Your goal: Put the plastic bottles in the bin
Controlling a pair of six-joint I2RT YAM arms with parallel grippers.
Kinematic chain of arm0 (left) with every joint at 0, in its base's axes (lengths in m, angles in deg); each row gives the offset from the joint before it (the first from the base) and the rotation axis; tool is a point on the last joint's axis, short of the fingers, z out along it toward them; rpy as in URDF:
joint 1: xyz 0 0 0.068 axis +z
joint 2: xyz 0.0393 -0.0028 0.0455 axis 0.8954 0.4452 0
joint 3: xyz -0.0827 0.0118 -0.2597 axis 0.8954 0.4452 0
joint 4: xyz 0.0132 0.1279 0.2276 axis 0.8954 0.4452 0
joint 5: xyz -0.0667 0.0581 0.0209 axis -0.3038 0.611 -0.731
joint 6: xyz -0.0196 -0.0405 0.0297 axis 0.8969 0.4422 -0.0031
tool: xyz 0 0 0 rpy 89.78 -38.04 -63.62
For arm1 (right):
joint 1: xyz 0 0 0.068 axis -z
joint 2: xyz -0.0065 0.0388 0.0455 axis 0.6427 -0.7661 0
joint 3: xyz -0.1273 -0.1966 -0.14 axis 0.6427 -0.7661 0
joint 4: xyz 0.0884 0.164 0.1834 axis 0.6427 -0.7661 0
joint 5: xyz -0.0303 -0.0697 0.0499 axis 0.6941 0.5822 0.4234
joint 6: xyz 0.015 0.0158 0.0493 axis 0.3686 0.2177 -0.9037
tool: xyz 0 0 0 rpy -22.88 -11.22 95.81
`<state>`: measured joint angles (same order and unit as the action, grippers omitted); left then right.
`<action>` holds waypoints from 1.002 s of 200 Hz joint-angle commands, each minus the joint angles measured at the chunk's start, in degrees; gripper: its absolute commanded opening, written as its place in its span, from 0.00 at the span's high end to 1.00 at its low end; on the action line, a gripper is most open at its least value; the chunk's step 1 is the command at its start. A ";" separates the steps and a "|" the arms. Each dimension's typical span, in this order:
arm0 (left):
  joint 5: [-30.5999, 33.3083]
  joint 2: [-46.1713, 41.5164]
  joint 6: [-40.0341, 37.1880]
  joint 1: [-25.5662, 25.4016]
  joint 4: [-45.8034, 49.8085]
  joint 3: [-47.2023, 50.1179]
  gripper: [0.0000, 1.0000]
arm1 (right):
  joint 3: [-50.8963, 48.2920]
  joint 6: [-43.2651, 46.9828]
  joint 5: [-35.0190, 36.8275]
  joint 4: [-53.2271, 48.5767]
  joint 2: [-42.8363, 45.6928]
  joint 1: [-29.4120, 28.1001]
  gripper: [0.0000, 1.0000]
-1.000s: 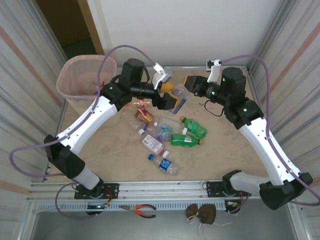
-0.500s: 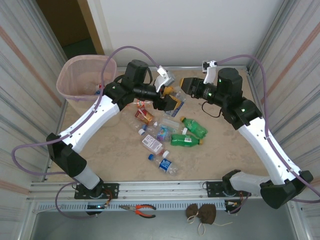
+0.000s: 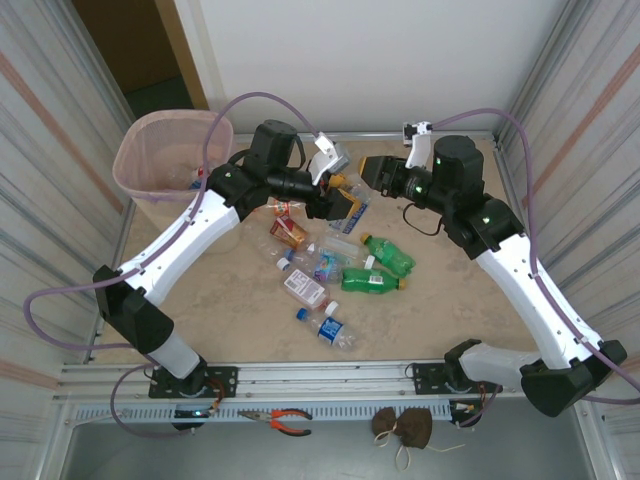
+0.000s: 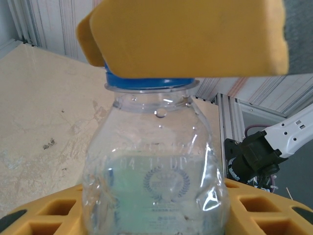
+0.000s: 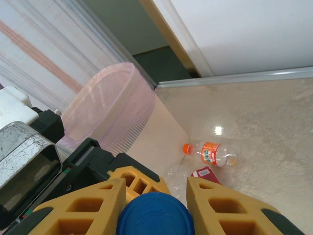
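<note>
A clear plastic bottle with a blue cap (image 3: 352,192) hangs in the air between both arms, above the back of the table. My right gripper (image 3: 368,172) is shut on its cap (image 5: 155,215), one yellow finger (image 5: 220,205) on each side. My left gripper (image 3: 338,200) is shut on the bottle's body (image 4: 156,176), which looks dented between its fingers (image 4: 44,215). The pink bin (image 3: 133,152) stands at the back left, behind the left arm, and is also in the right wrist view (image 5: 112,112). Several more bottles lie mid-table, among them green ones (image 3: 388,255) and an orange-capped one (image 5: 212,152).
A pink-labelled bottle (image 3: 303,288) and a blue-capped one (image 3: 325,325) lie nearest the front. Pliers (image 3: 283,418) and a brown pouch (image 3: 403,425) rest on the shelf below the table's front rail. Ribbed walls close in both sides.
My right arm held the bottle nearly still by the left gripper. The left gripper's fingers narrowed from wide open onto the bottle's body. The bottles on the table have not moved.
</note>
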<state>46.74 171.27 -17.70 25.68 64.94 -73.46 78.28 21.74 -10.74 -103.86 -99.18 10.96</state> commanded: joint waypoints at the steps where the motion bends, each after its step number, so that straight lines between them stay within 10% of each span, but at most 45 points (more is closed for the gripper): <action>1: 0.95 -1.14 -0.20 -0.12 -1.72 -0.51 0.52 | 2.92 1.55 3.25 -1.10 0.24 -0.51 0.50; 26: 2.58 -2.89 2.15 1.04 -4.60 1.37 0.52 | 3.79 2.10 8.39 -4.02 1.96 -0.04 0.32; 146: 26.68 -13.32 31.92 16.73 -10.14 5.08 0.64 | 0.16 -3.00 7.28 -11.27 10.20 16.77 0.27; 200: 57.09 -15.50 46.92 20.33 -0.23 -0.43 0.57 | -0.49 -3.62 6.21 -10.66 10.18 17.20 0.27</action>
<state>87.48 158.63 18.73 44.39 59.72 -69.66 78.44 19.41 -3.25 -115.03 -89.41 27.76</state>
